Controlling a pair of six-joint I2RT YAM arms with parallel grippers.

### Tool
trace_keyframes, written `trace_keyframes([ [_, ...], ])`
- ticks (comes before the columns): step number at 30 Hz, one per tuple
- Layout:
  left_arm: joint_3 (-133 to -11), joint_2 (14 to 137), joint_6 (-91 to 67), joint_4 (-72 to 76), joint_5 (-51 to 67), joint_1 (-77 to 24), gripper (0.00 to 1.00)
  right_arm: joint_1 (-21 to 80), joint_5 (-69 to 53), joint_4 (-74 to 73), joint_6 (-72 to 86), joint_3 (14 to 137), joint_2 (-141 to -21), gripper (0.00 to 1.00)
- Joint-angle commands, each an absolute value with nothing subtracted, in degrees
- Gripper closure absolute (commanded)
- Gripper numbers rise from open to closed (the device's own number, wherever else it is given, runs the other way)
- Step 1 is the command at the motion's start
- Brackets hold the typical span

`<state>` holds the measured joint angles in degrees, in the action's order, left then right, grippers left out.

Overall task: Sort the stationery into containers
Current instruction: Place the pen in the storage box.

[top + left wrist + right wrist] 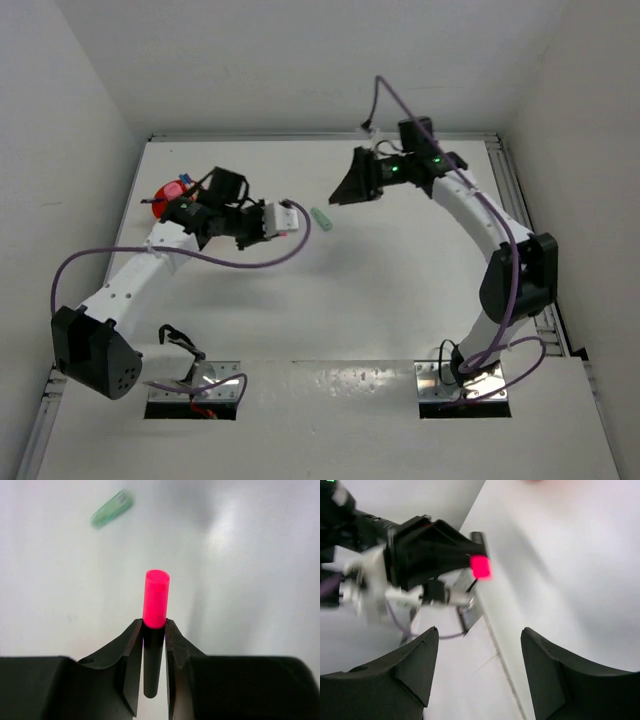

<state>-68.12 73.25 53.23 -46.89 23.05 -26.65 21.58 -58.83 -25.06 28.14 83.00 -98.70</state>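
bowl: orange bowl (pixel 160 196) at the far left of the table (pixel 400 290), just behind the left arm's wrist, which covers most of it
bowl contents: small bits of blue and red show at its far rim; too small to say what they are
left gripper: left gripper (pixel 154 626), jaws narrow and clamped on the pink highlighter
pink highlighter: pink highlighter (pixel 156 598), black barrel with a pink end; the barrel sits between the fingers and the pink end sticks out past the tips, off the table
pink highlighter vs bowl: well apart from the bowl, to its right, near the table's middle
green highlighter: green highlighter (pixel 320 219) lies flat on the table, just beyond the left gripper's tips, touched by nothing and outside the bowl
right gripper: right gripper (pixel 479 632), jaws wide with nothing between them
right gripper position: above the far middle of the table, facing the left gripper, near the green highlighter but not touching it
blur: right wrist view is smeared; the left gripper and the pink end show in it
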Motion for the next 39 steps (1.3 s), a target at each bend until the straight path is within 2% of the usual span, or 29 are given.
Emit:
trace_keyframes([
  [1, -65.41, 69.26, 46.16, -38.87, 31.79, -16.02, 1.0, 12.95, -59.76, -26.02, 25.57, 86.31, -94.75, 0.34],
  [7, -56.97, 66.8, 30.71, -15.35, 44.36, 7.6, 1.0, 7.82, -60.73, -23.47, 26.28, 80.43, -92.55, 0.34],
  [13, -51.69, 70.04, 21.72, 5.34, 52.73, 18.26, 1.0, 7.73, -60.64, -23.47, 25.93, 77.17, -92.72, 0.34],
  [21, -50.8, 74.97, 21.53, 13.62, 55.63, 23.28, 1.0, 7.73, -60.47, -23.03, 26.28, 75.41, -93.78, 0.34],
  [31, -56.34, 85.6, 23.64, 11.86, 61.78, 25.75, 0.99, 7.65, -59.85, -24.35, 25.66, 76.02, -96.41, 0.35],
  [39, -55.81, 87.89, 25.31, 11.96, 62.22, 26.1, 0.98, 7.82, -59.68, -26.45, 24.79, 78.83, -98.87, 0.35],
])
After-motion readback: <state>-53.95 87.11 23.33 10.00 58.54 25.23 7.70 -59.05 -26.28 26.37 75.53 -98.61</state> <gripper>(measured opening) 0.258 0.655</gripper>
